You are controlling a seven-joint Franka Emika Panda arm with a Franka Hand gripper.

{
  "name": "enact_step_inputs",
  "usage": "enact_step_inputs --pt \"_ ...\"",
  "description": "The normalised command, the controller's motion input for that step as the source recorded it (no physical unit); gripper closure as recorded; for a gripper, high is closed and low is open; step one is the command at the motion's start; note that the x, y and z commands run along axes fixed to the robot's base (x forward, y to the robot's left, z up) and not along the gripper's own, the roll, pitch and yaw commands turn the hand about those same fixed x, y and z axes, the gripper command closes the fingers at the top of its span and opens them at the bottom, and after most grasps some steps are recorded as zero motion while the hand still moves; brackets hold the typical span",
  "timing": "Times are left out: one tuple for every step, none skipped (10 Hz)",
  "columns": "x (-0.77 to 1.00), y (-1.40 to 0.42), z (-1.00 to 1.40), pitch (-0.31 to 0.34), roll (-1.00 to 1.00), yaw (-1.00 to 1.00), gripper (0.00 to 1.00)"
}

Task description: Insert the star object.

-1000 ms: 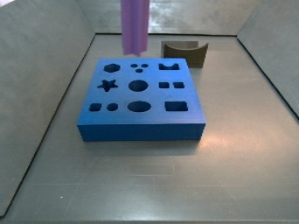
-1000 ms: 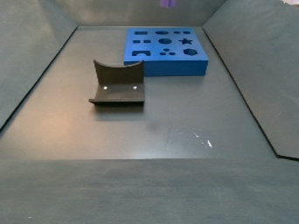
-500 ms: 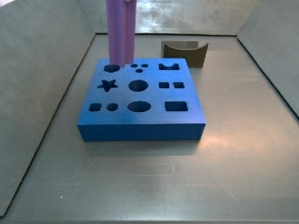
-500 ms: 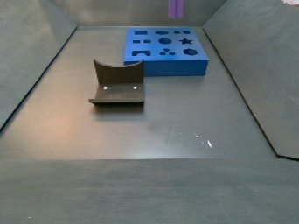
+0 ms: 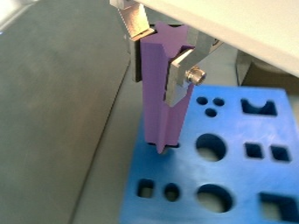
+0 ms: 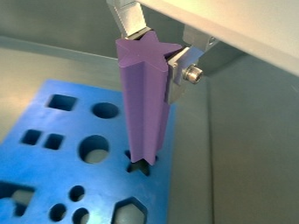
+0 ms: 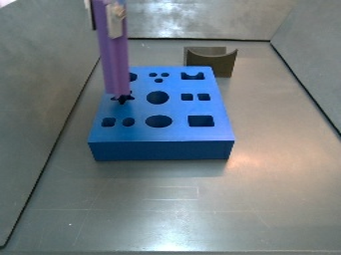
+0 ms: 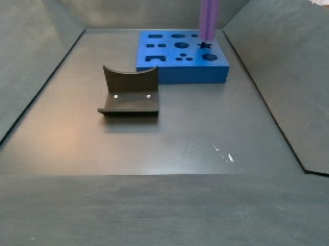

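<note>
The star object [image 5: 162,87] is a long light-purple bar with a star-shaped cross-section. It also shows in a wrist view [image 6: 142,96] and in both side views [image 7: 112,55] [image 8: 209,19]. My gripper [image 5: 160,52] is shut on its upper end and holds it upright; the silver fingers [image 6: 179,72] clamp it from both sides. The bar's lower tip is at the star-shaped hole [image 6: 139,166] in the blue block [image 7: 167,137], at the hole's mouth [image 7: 123,101]. I cannot tell how deep the tip sits. The block also shows in a side view [image 8: 180,73].
The blue block's top has several other holes: round, square, hexagon and notched ones [image 5: 211,147]. A dark olive-brown bracket with a curved top stands behind the blue block, apart from it, and also shows in a side view [image 8: 129,91]. Grey walls enclose the floor.
The gripper has carried the purple bar from above the block's far edge to the star-shaped hole and lowered it until its tip reaches the hole.
</note>
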Motion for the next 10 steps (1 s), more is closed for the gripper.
enact_step_inputs --pt "-0.43 0.20 -0.09 -0.003 0.00 -0.60 1.00" --pt "0.00 0.10 -0.14 0.000 0.00 -0.07 1.00" --pt "0.17 0.01 -0.27 0.000 0.00 0.00 1.00" --pt "0.24 0.00 -0.32 0.000 0.00 0.04 1.00" --pt "0.40 0.00 -0.35 0.033 0.00 0.02 1.00" --pt "0.45 0.00 -0.41 0.054 0.00 0.00 1.00" --pt "0.46 0.02 -0.39 0.083 0.01 0.00 1.00" --pt "0.29 0.01 -0.39 0.039 0.03 0.01 1.00" --pt "0.03 0.00 -0.58 -0.033 0.02 0.07 1.00" --pt "-0.08 0.00 -0.74 -0.163 0.07 0.18 1.00"
